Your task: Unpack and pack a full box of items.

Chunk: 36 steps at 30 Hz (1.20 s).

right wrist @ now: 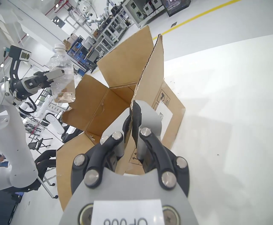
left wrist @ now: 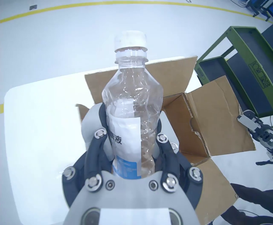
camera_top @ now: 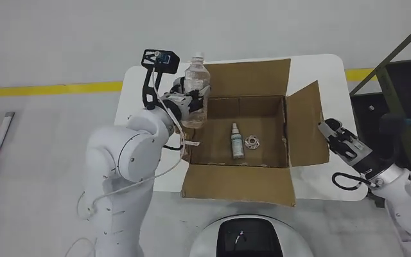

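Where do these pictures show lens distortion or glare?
Left wrist view: the yellow floor line curves, likely wide-lens distortion; the table glares almost white, and small highlights glint on the bottle held in the left pincer. Top view: the same line runs straight, and the box floor is readable, without glare. Right wrist view: the table is bright beside the box.

In the top view the box has its nine-o'clock flap largely covered by the bottle and the left gripper. A small round thing (grey, ring-like), at three o'clock from the spray bottle, is too small to tell. In the left wrist view the bottle's base is hidden behind the gripper's palm.
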### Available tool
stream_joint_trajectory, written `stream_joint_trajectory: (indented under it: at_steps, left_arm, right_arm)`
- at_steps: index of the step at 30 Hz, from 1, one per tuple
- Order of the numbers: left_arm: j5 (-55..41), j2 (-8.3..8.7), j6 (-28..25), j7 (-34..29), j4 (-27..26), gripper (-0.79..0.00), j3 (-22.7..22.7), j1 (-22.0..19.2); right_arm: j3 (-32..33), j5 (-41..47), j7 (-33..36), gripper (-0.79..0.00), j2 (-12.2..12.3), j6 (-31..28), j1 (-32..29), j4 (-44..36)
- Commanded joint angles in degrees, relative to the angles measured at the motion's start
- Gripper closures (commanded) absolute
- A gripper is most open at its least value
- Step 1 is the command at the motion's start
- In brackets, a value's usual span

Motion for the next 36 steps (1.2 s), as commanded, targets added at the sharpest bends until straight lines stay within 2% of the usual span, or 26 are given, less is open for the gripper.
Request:
stream_joint_trajectory:
  at_steps: [1, 7, 8, 10, 11, 12, 13, 14, 15, 20, 26, 30, 33, 35, 36]
  left_arm:
    - [0.89, 0.25, 0.3, -0.61, -0.46, 0.0, -1.88, -0.32]
    - [4.26, 1.23, -1.17, -2.61, -1.58, 0.0, -7.58, -0.6]
    - [5.18, 1.44, -1.76, -3.19, -1.29, 0.0, -8.48, -0.22]
    - [7.55, 1.95, -3.1, -3.9, -1.13, 0.0, -10.76, 0.98]
    - [8.27, 2.09, -3.54, -4.15, -1.15, 0.0, -11.31, 1.42]
    - [8.97, 2.32, -4.07, -4.59, -0.98, 0.0, -12.3, 2.55]
    - [9.38, 2.48, -4.62, -5.01, -1.02, 0.0, -12.87, 3.43]
    - [9.79, 2.59, -5.04, -5.16, -1.04, 0.0, -13.21, 4.06]
    - [10.44, 2.78, -5.7, -5.62, -0.79, 0.0, -13.67, 5.48]
    - [11.91, 3.26, -8.33, -6.76, -0.11, 0.0, -13.26, 11.36]
    - [12.07, 3.42, -8.14, -6.23, 0.57, 0.0, -11.18, 18.39]
    - [13.92, 3.54, -8.77, -5.15, 1.43, 0.0, -9.24, 21.04]
    - [13.74, 3.53, -8.98, -4.43, 2.52, 0.0, -8.03, 22.12]
    - [13.58, 3.52, -9.12, -3.94, 3.02, 0.0, -7.27, 22.46]
    - [13.99, 3.54, -9.17, -3.76, 3.65, 0.0, -6.87, 22.71]
  right_arm:
    - [0.47, 0.07, -0.18, 0.0, 0.04, -0.28, -0.27, -0.2]
    - [1.22, 0.03, -0.85, 0.0, 0.09, -0.45, -1.16, 0.15]
    - [1.24, -0.03, -1.08, -0.108, 0.08, -0.32, -1.23, 0.15]
    - [1.3, -0.91, -1.89, -0.382, 0.08, -0.2, -1.34, 0.05]
    - [1.28, -0.87, -2.25, -0.388, 0.06, -0.27, -1.37, 0.07]
    - [1.27, -0.87, -2.6, -0.471, 0.05, -0.38, -1.5, 0.14]
    - [1.35, -0.89, -2.96, -0.616, 0.04, -0.45, -1.58, 0.16]
    - [1.45, -1.09, -3.12, -0.723, 0.05, -0.49, -1.64, 0.18]
    - [1.7, -1.47, -3.69, -0.785, 0.05, -0.54, -1.72, 0.17]
    - [3.25, -3.12, -7.13, -0.785, -0.01, -1.32, -2.14, -0.47]
    - [5.9, -13.56, -16.15, -0.785, -0.14, -3.44, -2.93, -2.6]
    - [6.15, -18.03, -19.65, -0.785, -0.25, -4.84, -3.68, -3.12]
    - [5.77, -18.0, -20.73, -0.785, -0.35, -5.61, -4.0, -2.87]
    - [5.68, -17.79, -21.34, -0.723, -0.39, -6.25, -3.98, -2.68]
    - [5.75, -18.08, -21.75, -0.594, -0.4, -6.78, -3.95, -2.47]
